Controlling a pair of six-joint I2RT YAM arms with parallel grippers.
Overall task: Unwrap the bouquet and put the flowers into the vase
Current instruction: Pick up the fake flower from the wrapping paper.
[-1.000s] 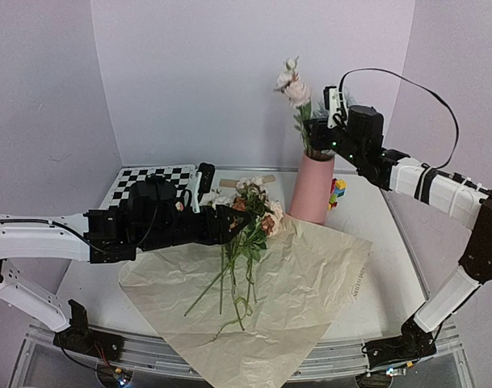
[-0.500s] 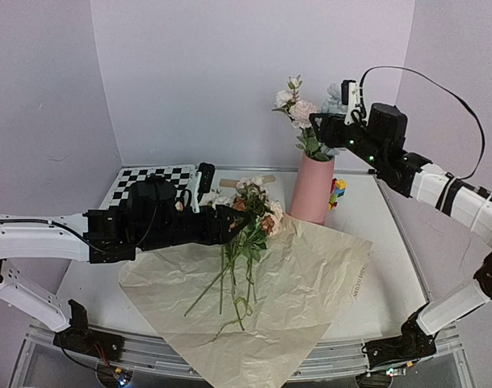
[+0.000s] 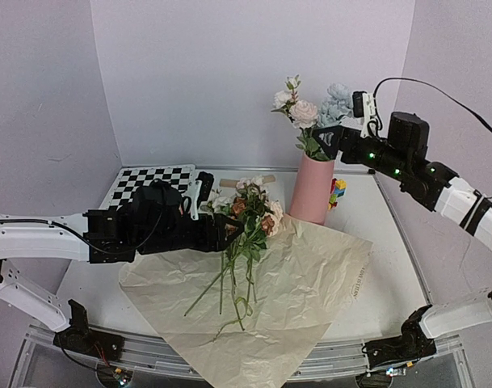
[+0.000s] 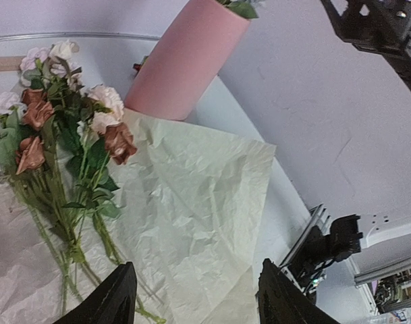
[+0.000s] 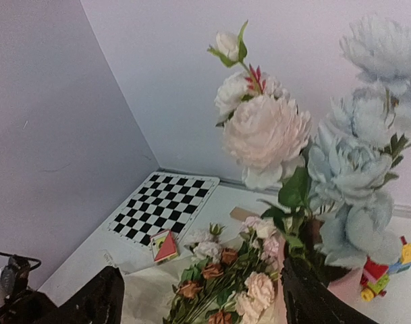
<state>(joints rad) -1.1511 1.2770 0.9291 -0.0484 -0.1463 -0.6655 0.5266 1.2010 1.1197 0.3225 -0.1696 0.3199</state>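
The left end effector (image 4: 195, 291) hangs open beside the flowers (image 3: 244, 222) lying on the spread paper (image 3: 310, 275) on the tabletop (image 3: 367, 212), right end effector (image 5: 198, 297) open beside the blooms (image 3: 304, 113) upright in the vase (image 3: 312, 187)

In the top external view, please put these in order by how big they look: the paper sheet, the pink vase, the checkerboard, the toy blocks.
1. paper sheet, clearly the largest.
2-3. checkerboard and pink vase look alike; the left arm hides part of the board, so I do not rank them.
4. toy blocks, smallest.
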